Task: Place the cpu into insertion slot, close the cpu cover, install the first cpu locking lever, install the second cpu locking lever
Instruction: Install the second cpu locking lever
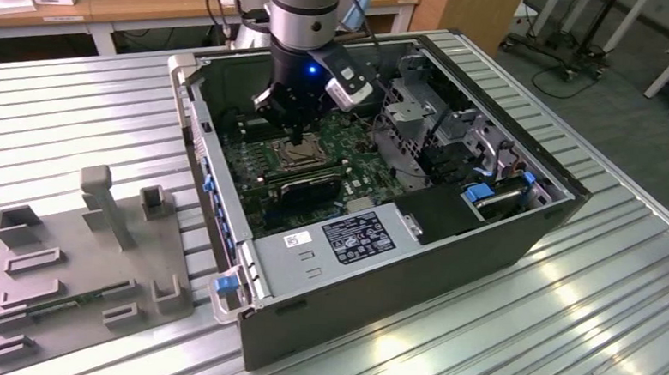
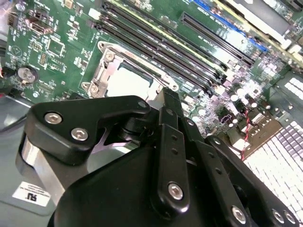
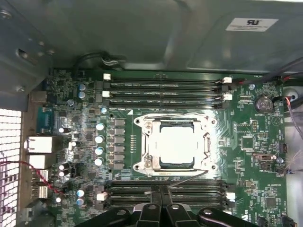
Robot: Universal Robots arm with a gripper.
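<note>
The cpu lies flat in the insertion slot on the green motherboard, its pale metal top showing through the window of the cpu cover. The cover lies flat on it. One thin wire locking lever runs at a slant along the socket side nearest my fingers. The other lever lies along the opposite side. My gripper is shut with nothing between its black fingers, its tips right beside the slanted lever. In the exterior view the gripper hangs just above the socket. The second wrist view shows the fingertips at the socket's edge.
Black memory slots flank the socket on two sides. The open computer case walls in the board, with a power supply and a metal drive cage close by. A grey parts fixture sits on the slatted table at the exterior view's left.
</note>
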